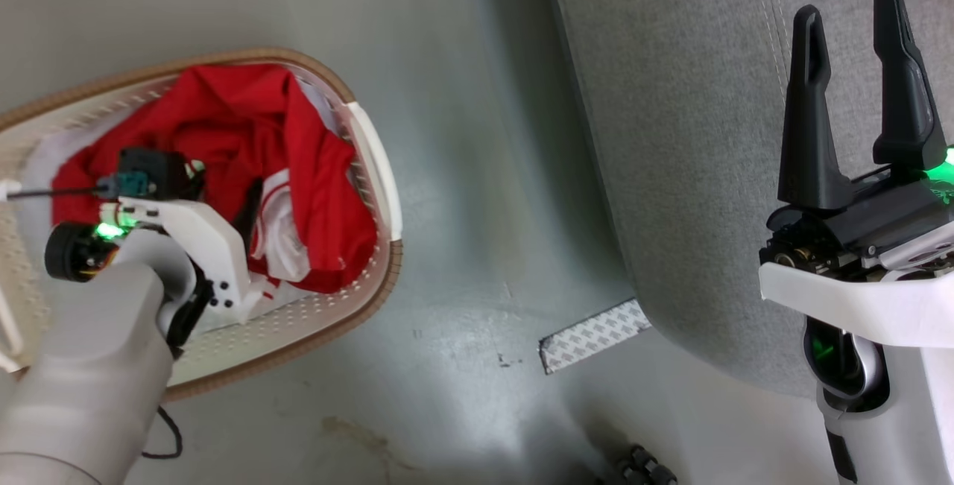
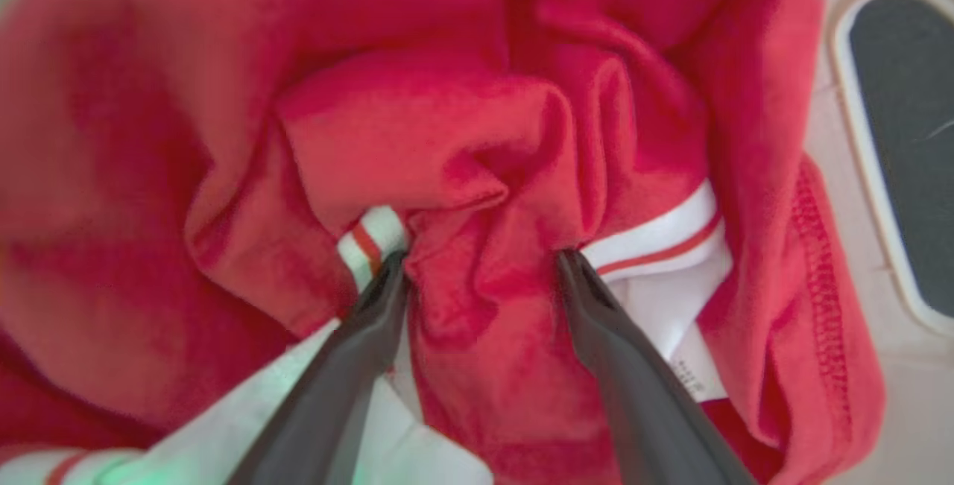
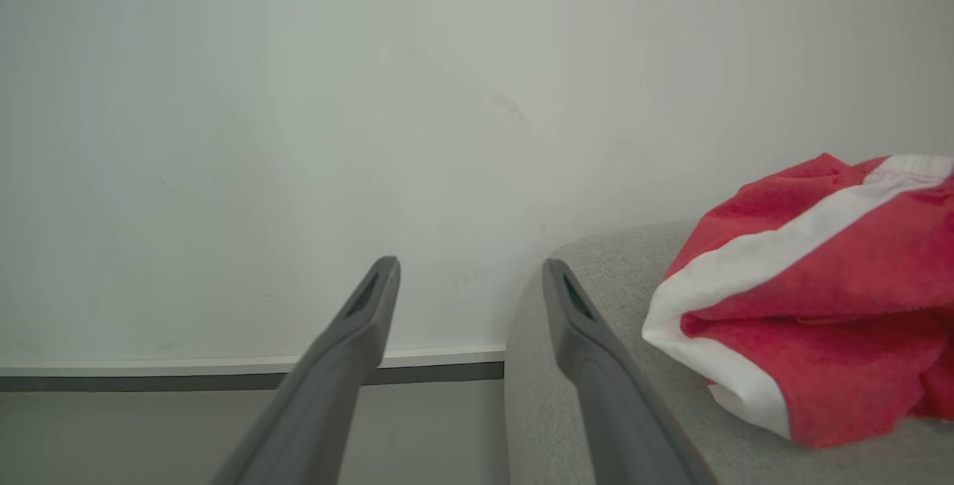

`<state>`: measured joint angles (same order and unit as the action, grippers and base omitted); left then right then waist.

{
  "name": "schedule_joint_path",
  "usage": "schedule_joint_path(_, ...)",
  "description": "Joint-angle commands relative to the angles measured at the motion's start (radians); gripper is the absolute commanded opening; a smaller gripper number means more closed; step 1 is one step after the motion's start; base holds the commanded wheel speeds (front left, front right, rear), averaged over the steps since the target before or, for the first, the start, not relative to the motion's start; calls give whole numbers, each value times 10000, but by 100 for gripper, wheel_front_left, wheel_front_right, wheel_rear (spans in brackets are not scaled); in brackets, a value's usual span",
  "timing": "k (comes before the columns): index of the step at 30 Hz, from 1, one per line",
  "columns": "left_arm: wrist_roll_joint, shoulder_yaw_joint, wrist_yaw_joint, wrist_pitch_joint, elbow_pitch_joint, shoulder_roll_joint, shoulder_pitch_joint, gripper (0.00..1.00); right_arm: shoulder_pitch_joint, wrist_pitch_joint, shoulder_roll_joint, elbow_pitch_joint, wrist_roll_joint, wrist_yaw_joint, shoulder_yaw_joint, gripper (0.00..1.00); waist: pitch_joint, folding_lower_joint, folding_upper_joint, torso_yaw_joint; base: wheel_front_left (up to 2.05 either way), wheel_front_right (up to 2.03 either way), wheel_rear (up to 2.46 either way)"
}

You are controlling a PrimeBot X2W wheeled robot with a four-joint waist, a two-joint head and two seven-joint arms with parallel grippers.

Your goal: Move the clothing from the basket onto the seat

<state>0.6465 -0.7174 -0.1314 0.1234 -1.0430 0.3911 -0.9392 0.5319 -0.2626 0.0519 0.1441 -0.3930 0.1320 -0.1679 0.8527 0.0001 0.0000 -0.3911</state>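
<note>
The clothing (image 1: 223,120), crumpled red cloth with white trim, fills the basket (image 1: 373,172) on the floor at the left. My left arm (image 1: 186,239) reaches down into it. Up close, my left gripper (image 2: 481,261) is open, its fingertips (image 2: 387,276) pressed into the clothing (image 2: 447,135) with a red fold standing between them. Over the grey seat (image 1: 686,135), my right gripper (image 1: 848,4) is open and holds nothing. A red garment with a white band (image 3: 820,299) lies on the seat (image 3: 626,254), to the right of my right gripper (image 3: 469,270).
A strip of patterned tape (image 1: 592,336) lies on the grey floor between basket and seat. A thin black cable (image 1: 168,440) loops below the basket. A dark knobbly object (image 1: 641,466) sits at the bottom edge. A pale wall with a baseboard (image 3: 223,369) stands beyond the seat.
</note>
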Motion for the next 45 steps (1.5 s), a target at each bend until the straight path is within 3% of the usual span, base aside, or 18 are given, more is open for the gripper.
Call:
schedule_joint_path(1,208,-197,19,-347,-254,89,-172,100,46,-32,-19,55,-91,-26,-34,100,189,-1,0,-165,0,0,0)
schedule_joint_path(6,447,-748,18,-930,-612,189,-408,100,-9,-32,-19,41,-192,-26,-83,100,260,-1,0,-275,0,0,0)
schedule_joint_path(8,557,-896,18,-809,-643,227,-447,7,-18,-32,-19,21,-222,-26,-86,100,256,-1,0,-306,0,0,0)
schedule_joint_path(9,614,-963,17,-738,-634,232,-460,0,-23,-32,-19,5,-219,-26,-81,100,248,-1,0,-310,0,0,0)
schedule_joint_path(19,1341,-1767,18,58,-421,61,-70,0,-3,-32,-16,-339,39,-26,-38,100,-518,-1,0,20,0,0,0)
schedule_joint_path(35,2529,-2838,17,1352,260,-1019,1460,0,-969,-31,-6,-1565,1067,-26,339,100,-4314,-1,0,1229,0,0,0)
schedule_joint_path(39,2632,-2774,17,1412,683,-1125,1773,0,-1310,-31,-4,-1834,1284,-26,427,100,-5271,-1,0,1597,0,0,0)
schedule_joint_path(45,1893,-1791,18,1407,1815,-1060,2398,0,-1834,-31,206,-2148,1199,-26,525,100,-6443,-1,0,2110,0,0,0)
